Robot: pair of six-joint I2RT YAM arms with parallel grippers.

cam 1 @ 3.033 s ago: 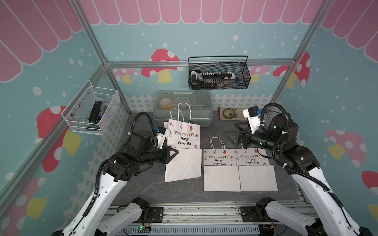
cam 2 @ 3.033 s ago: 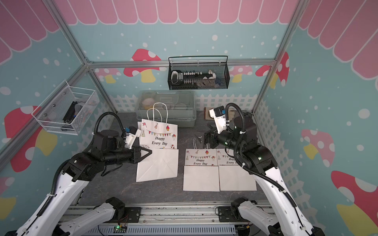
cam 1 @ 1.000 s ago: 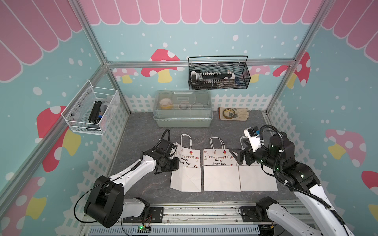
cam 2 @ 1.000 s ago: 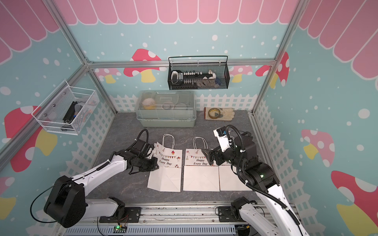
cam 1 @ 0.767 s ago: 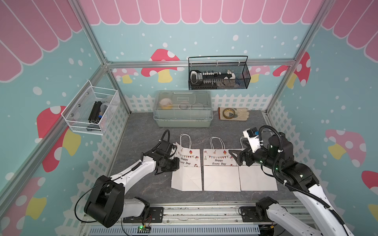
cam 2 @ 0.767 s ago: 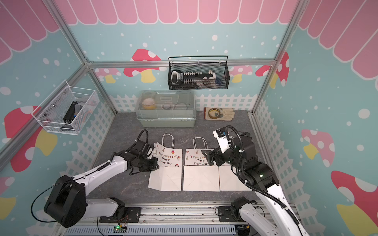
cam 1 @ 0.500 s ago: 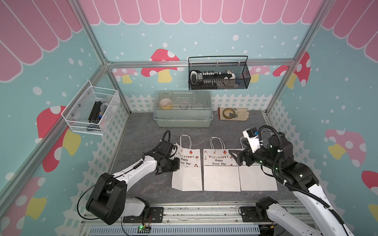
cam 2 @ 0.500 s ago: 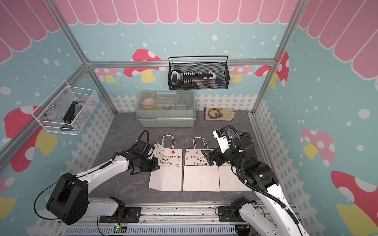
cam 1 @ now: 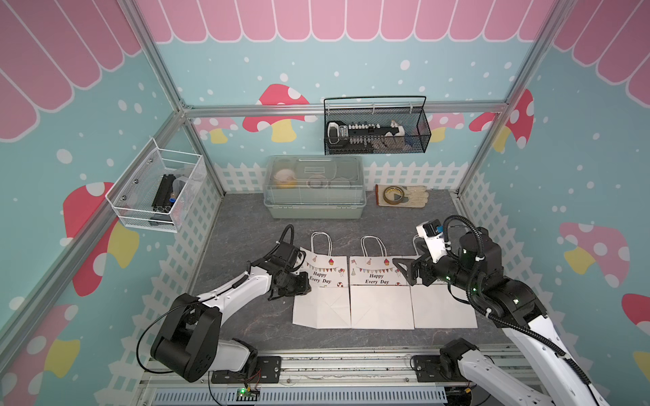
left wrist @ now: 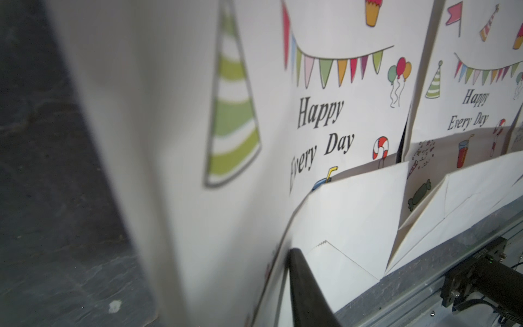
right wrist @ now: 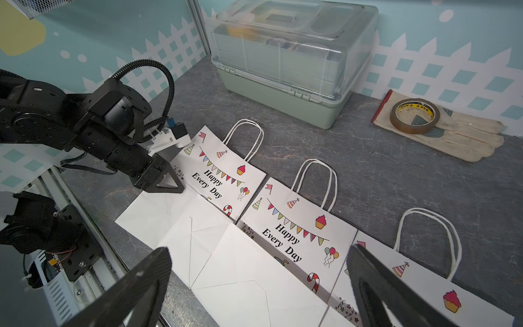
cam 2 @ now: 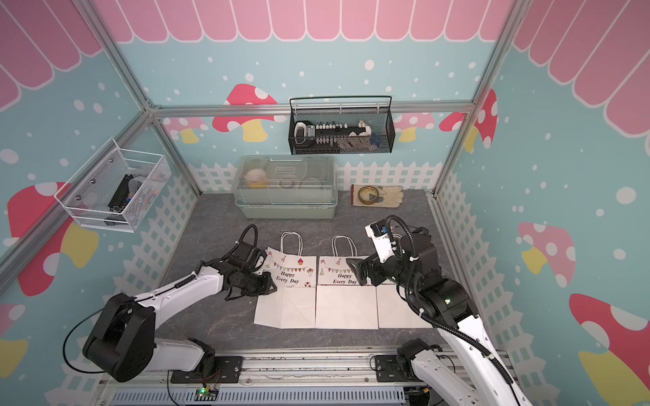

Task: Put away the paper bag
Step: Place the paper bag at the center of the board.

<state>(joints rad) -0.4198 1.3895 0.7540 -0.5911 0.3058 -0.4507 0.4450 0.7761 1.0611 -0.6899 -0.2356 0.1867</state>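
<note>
Obs.: three flat bags lie in a row on the dark grey stone-pattern tabletop (cam 1: 246, 239). The task item, the white printed paper bag (cam 1: 323, 291) (cam 2: 286, 297), is the one at the left end. It lies flat, handles toward the back wall, its right edge just beside the middle bag (cam 1: 380, 291). The third bag (cam 1: 445, 305) is at the right end.

Left gripper (cam 1: 305, 285) (right wrist: 169, 185) sits low at the task bag's left edge, level with the fold line. In the left wrist view only one black finger (left wrist: 305, 288) shows, against the paper by the folded bottom flap (left wrist: 353, 215). I cannot tell whether the jaws pinch the edge or stand slightly apart.

Right gripper (cam 1: 403, 271) (right wrist: 257, 257) is spread wide and empty, above the seam between the middle and third bags.

Judgement: placement looks essentially done; what is left is to pull clear.

Risks:
- If the paper is pinched or snagged when the arm backs out, the bag drags left or rotates and breaks the row.
- The flap stands slightly raised. A finger moving toward it could hook under and flip or crease it.
- A push rightward would ride the bag over the middle bag.
- If the right gripper descends, it could shift either neighbour.
</note>
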